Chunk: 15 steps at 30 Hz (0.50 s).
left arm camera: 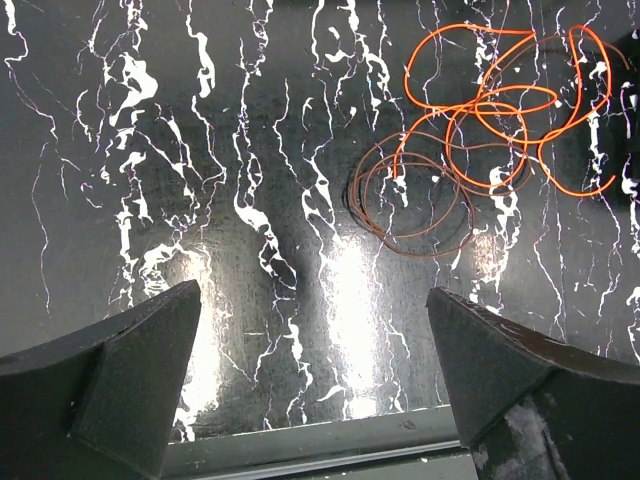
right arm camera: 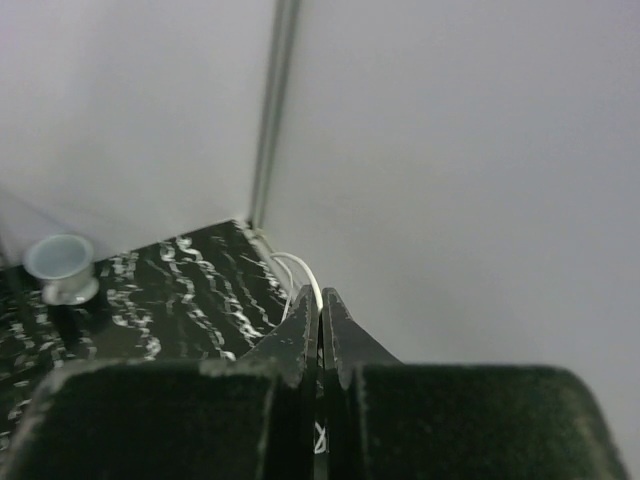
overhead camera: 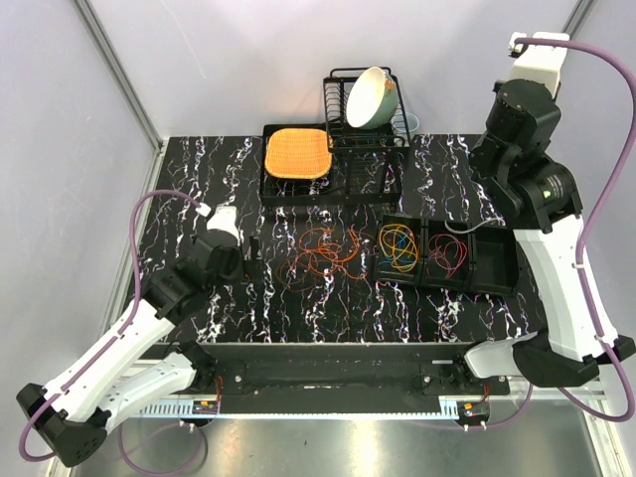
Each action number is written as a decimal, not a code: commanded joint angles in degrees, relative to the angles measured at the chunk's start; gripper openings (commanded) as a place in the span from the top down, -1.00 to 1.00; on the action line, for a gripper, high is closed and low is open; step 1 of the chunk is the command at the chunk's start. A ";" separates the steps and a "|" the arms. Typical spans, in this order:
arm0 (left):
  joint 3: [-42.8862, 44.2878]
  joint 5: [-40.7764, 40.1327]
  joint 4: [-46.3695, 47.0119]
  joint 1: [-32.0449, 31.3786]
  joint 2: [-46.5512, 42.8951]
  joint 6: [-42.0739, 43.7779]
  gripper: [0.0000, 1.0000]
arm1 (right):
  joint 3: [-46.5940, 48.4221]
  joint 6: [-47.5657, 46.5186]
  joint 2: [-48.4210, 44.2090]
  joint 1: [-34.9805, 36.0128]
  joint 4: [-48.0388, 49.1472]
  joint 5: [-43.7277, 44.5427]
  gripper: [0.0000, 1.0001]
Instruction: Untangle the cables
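A tangle of orange, red and brown cables [overhead camera: 323, 253] lies on the black marbled table. In the left wrist view an orange cable [left arm camera: 500, 100] overlaps a brown coil [left arm camera: 415, 200]. My left gripper [overhead camera: 245, 260] is open and empty [left arm camera: 312, 290], low over the table to the left of the tangle. My right gripper [right arm camera: 320, 300] is raised high at the back right and is shut on a thin white cable [right arm camera: 305, 275]. That cable [overhead camera: 469, 231] trails down toward the black bin. In the top view the right fingers are hidden by the wrist.
A black three-part bin [overhead camera: 494, 260] holds yellow and orange cables [overhead camera: 397, 248] and pinkish-red cables [overhead camera: 447, 256]. A dish rack with a bowl [overhead camera: 368, 94], an orange mat [overhead camera: 298, 152] and a cup [right arm camera: 60, 265] stand at the back. Walls close in on the sides.
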 commanded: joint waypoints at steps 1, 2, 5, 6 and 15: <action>0.03 -1.85 1.82 -0.58 -0.26 0.97 -0.98 | -2.90 -0.26 -2.40 -3.11 3.74 4.47 1.00; -0.06 -1.85 1.82 -0.84 0.10 0.97 -0.98 | -3.44 0.18 -2.76 -4.16 3.82 4.38 1.00; 0.11 -2.29 1.73 -2.25 0.98 0.88 -0.98 | -5.29 0.98 -3.64 -5.40 3.82 3.94 1.00; 0.03 -2.47 1.73 -2.86 1.15 0.97 -0.98 | -5.73 1.15 -3.82 -5.40 3.65 3.94 1.00; 0.11 -3.70 1.64 -4.10 0.63 0.88 -0.97 | -6.86 0.89 -3.99 -7.33 2.33 5.35 1.00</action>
